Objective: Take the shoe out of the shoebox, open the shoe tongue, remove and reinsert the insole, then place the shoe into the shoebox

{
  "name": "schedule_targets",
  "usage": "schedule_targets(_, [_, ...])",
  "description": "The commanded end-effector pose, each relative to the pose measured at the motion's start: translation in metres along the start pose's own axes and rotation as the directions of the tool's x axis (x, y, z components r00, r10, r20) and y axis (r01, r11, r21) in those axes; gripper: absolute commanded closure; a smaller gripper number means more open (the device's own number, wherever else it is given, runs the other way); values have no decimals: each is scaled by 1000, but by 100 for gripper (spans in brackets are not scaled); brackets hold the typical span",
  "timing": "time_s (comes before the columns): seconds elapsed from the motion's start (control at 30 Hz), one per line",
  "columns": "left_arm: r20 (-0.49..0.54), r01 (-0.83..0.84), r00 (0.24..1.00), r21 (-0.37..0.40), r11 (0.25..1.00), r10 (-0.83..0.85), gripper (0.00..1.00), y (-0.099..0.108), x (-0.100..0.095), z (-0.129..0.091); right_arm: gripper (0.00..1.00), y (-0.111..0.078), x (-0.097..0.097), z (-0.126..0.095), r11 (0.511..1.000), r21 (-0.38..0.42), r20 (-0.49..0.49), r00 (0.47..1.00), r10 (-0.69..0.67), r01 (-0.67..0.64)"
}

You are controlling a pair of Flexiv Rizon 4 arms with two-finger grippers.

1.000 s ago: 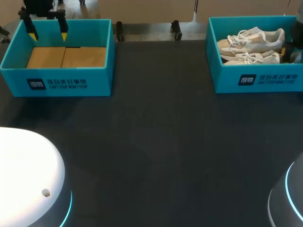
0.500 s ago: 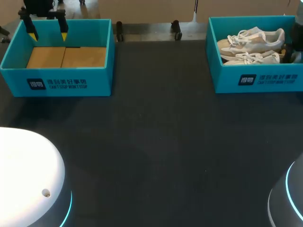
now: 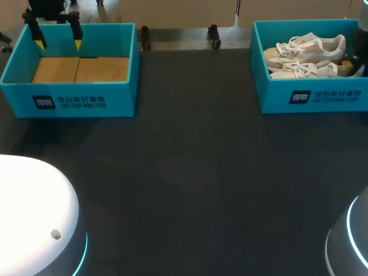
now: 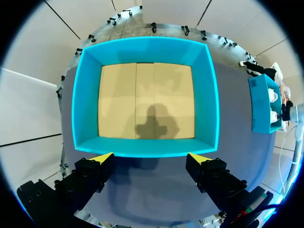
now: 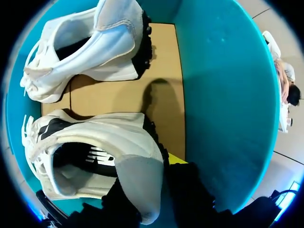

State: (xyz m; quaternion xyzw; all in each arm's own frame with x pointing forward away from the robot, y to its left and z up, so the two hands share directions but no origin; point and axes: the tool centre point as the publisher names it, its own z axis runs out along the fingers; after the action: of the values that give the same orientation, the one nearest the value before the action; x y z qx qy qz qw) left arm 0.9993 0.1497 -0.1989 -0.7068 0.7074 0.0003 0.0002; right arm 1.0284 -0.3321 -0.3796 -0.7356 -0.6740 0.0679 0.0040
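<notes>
Two white shoes lie in the teal shoebox [image 3: 313, 95] at the table's far right. The nearer shoe [image 3: 305, 70] lies in front of the farther shoe [image 3: 310, 46]. My right gripper [image 3: 360, 62] is down at the box's right end, mostly cut off by the view's edge. In the right wrist view its fingers [image 5: 190, 190] stand on either side of the nearer shoe's [image 5: 95, 137] grey heel, one inside the shoe and one outside, shut on it. The farther shoe [image 5: 95, 47] lies ahead. My left gripper [image 3: 57, 35] hangs open over the other box.
A second teal box [image 3: 69, 100] with a bare cardboard floor stands at the far left; in the left wrist view its near wall [image 4: 147, 147] lies just ahead of my open left gripper [image 4: 151, 156]. Dark tabletop [image 3: 190, 172] lies between the two boxes.
My right gripper has closed on the nearer shoe's heel, and the shoe has shifted slightly in the box. The left arm has not moved.
</notes>
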Motion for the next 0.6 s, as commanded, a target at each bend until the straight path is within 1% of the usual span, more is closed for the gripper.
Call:
schedule_targets(0.03, [0,0,1000,0,1000,0,0,0,0,0,100,0,2,-3,1000,-1,6,1000,7,-7])
schedule_targets(0.17, [0,0,1000,0,1000,0,0,0,0,0,100,0,1,-9,1000,-8,9,1000,22,-22])
schedule_targets(0.3, [0,0,1000,0,1000,0,0,0,0,0,100,-1,-3,-22,999,-21,22,999,41,-40])
schedule_targets(0.33, [0,0,1000,0,1000,0,0,0,0,0,100,-1,-4,-27,999,-30,12,999,44,-44])
schedule_targets(0.4, [0,0,1000,0,1000,0,0,0,0,0,100,-2,-7,-37,997,-46,28,998,58,-56])
schedule_targets(0.47, [0,0,1000,0,1000,0,0,0,0,0,100,-3,-11,-48,995,-65,15,997,74,-73])
schedule_targets(0.5, [0,0,1000,0,1000,0,0,0,0,0,100,-3,-12,-53,994,-66,44,995,87,-84])
schedule_targets(0.6, [0,0,1000,0,1000,0,0,0,0,0,100,-1,-14,-66,992,-83,74,992,102,-96])
